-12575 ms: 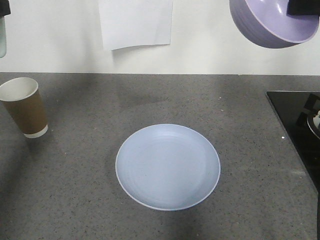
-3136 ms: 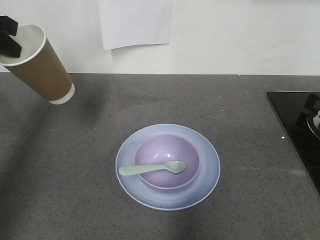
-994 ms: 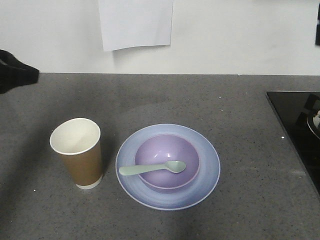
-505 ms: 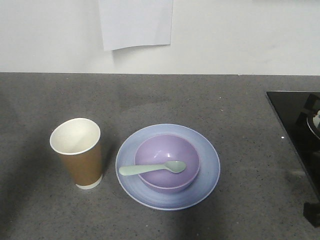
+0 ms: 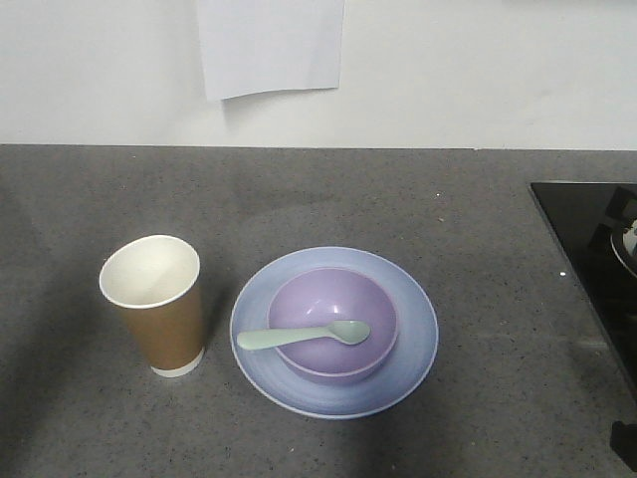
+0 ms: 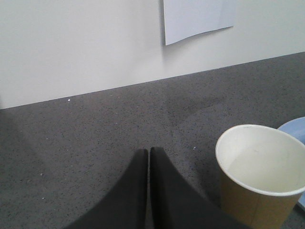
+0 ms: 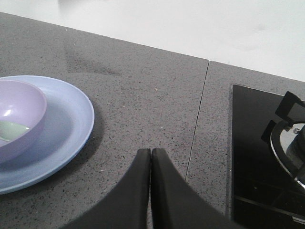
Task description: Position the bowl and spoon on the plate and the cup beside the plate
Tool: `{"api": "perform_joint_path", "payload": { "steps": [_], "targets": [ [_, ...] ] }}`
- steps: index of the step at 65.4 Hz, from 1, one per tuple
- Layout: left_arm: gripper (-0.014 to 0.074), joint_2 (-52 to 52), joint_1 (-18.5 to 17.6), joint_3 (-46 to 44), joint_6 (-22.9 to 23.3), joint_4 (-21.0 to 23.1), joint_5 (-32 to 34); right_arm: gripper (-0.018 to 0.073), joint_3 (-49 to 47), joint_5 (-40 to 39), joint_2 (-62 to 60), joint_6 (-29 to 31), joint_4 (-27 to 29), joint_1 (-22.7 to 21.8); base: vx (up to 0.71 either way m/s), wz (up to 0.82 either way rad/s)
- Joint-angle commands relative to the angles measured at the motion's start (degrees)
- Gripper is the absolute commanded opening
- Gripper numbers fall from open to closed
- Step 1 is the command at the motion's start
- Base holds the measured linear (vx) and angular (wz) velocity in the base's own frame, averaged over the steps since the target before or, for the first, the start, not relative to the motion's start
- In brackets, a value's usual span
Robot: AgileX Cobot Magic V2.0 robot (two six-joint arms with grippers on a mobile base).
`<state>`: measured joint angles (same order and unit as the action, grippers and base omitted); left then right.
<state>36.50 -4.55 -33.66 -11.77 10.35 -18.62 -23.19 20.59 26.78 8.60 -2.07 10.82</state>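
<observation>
Dark grey speckled stone countertop (image 5: 119, 199), matte, with a thin seam visible in the right wrist view. Plain white wall (image 5: 478, 70) behind, a white paper sheet (image 5: 270, 47) hanging on it, lower edge curling. Glossy black cooktop (image 5: 587, 254) at the right edge with a metal burner part.

Pale blue plate (image 5: 413, 344), round, flat, faint concentric rings, sits mid-counter. Lavender bowl (image 5: 333, 299), smooth matte, round, sits on the plate centre. Pale mint plastic spoon (image 5: 304, 336) lies across the bowl, scoop inside at the right, handle over the left rim. Brown paper cup (image 5: 159, 309), white inside, white band at the base, stands upright just left of the plate, not touching it.

Left gripper (image 6: 148, 157): dark fingers pressed together, holding nothing, near the cup, on its left. Right gripper (image 7: 150, 160): fingers closed together, empty, over bare counter between plate and cooktop.
</observation>
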Motion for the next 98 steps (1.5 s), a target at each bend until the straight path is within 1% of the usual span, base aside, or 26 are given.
{"api": "perform_joint_path", "payload": {
  "steps": [1, 27, 34, 37, 40, 46, 51, 65, 71, 77, 82, 90, 95, 98],
  "targets": [
    [-0.0007, -0.36, -0.06, -1.33, 0.71, 0.93, 4.56, -0.0005, -1.57, -4.38, 0.24, -0.01, -0.16, -0.42, 0.00, 0.00],
    [-0.0007, -0.36, -0.06, -1.33, 0.60, 0.88, 4.61, -0.0005, -1.57, -4.38, 0.24, -0.01, -0.16, -0.42, 0.00, 0.00],
    [-0.0007, -0.36, -0.06, -1.33, 0.16, 0.16, 4.22, -0.0005, -1.57, -4.38, 0.24, -0.01, -0.16, -0.42, 0.00, 0.00],
    [-0.0007, -0.36, -0.06, -1.10, 0.13, -1.02, 3.80, -0.0005, -1.57, -4.38, 0.24, -0.01, -0.16, -0.42, 0.00, 0.00],
    [-0.0007, -0.75, -0.06, -0.29, 0.39, -1.91, 3.16, -0.0005, -1.57, -4.38, 0.24, -0.01, -0.16, -0.42, 0.00, 0.00],
    [-0.0007, -4.07, -0.01, 4.60, 0.64, -2.62, 3.81, -0.0005, -1.57, -4.33, 0.24, -0.02, -0.16, -0.42, 0.00, 0.00],
    [-0.0007, -7.45, -0.01, 9.93, 0.64, -2.56, 7.43, -0.0005, -1.57, -4.33, 0.24, -0.02, -0.16, -0.42, 0.00, 0.00],
    [-0.0007, -20.46, -0.01, 27.42, 0.64, -2.11, 24.43, -0.0005, -1.57, -4.33, 0.24, -0.02, -0.09, -0.42, 0.00, 0.00],
    [-0.0007, -25.77, 0.06, 32.93, 0.64, -2.11, 27.64, -0.0005, -1.57, -4.33, 0.24, -0.02, -0.09, -0.42, 0.00, 0.00],
    [-0.0007, -30.31, 1.12, 36.76, 0.76, -2.06, 27.60, -0.0005, -1.57, -4.33, 0.24, -0.02, -0.09, -0.42, 0.00, 0.00],
    [-0.0007, -33.69, 2.75, 36.61, 0.69, -2.14, 22.69, -0.0005, -1.57, -4.33, 0.24, -0.02, -0.09, -0.42, 0.00, 0.00],
    [-0.0007, -37.98, 5.96, 36.61, 0.69, -2.07, 19.39, -0.0005, -1.57, -4.33, 0.24, -0.02, -0.09, -0.42, 0.00, 0.00],
    [-0.0007, -37.90, 7.37, 36.61, 0.69, -2.07, 19.18, -0.0005, -1.57, -4.25, 0.24, -0.02, -0.10, -0.42, 0.00, 0.00],
    [-0.0007, -37.44, 7.45, 36.61, 0.71, -2.07, 19.10, -0.0005, -1.57, -4.24, 0.24, -0.02, -0.16, -0.42, 0.00, 0.00]
  ]
}}
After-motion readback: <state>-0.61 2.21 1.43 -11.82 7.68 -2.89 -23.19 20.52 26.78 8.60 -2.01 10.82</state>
